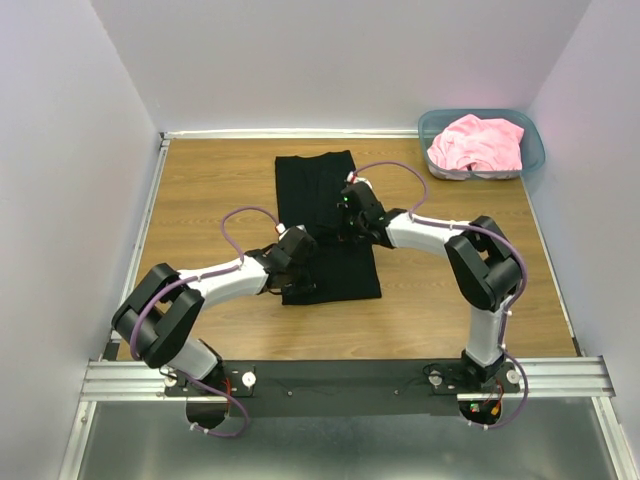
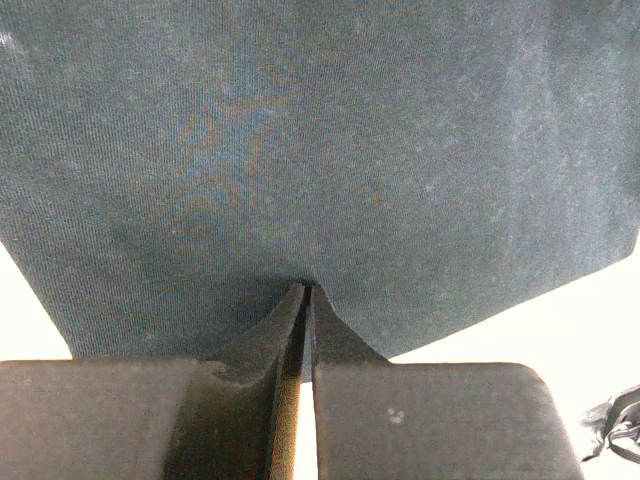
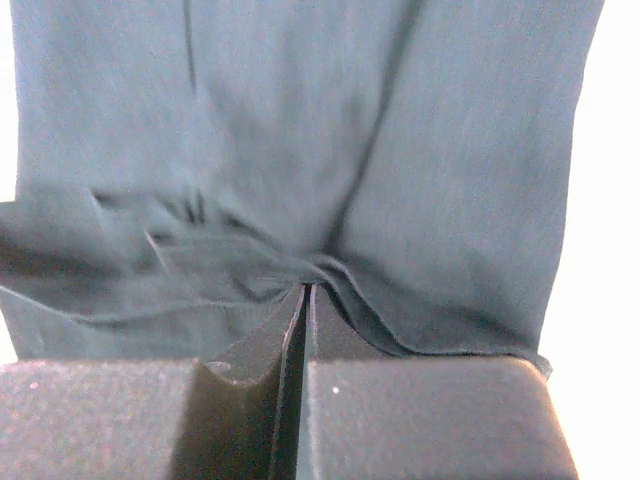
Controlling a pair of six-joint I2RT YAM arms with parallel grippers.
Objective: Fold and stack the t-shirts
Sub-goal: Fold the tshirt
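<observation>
While the pink t-shirt (image 1: pixel 478 142) was pictured crumpled in the teal bin (image 1: pixel 535 152) at the far right corner, the black t-shirt (image 1: pixel 318 175) was seen laid out on the tabletop (image 1: pixel 220 180) as a long narrow strip, its sides apparently already folded in. The left hand (image 2: pixel 306 291) was pressed together on a pinch of black cloth near the strip's near left edge, and the right hand (image 3: pixel 305 290) was likewise clamped on a bunched fold near the middle of its width. A crosswise fold was judged to remain, with the pink shirt untouched and nothing yet stacked.
</observation>
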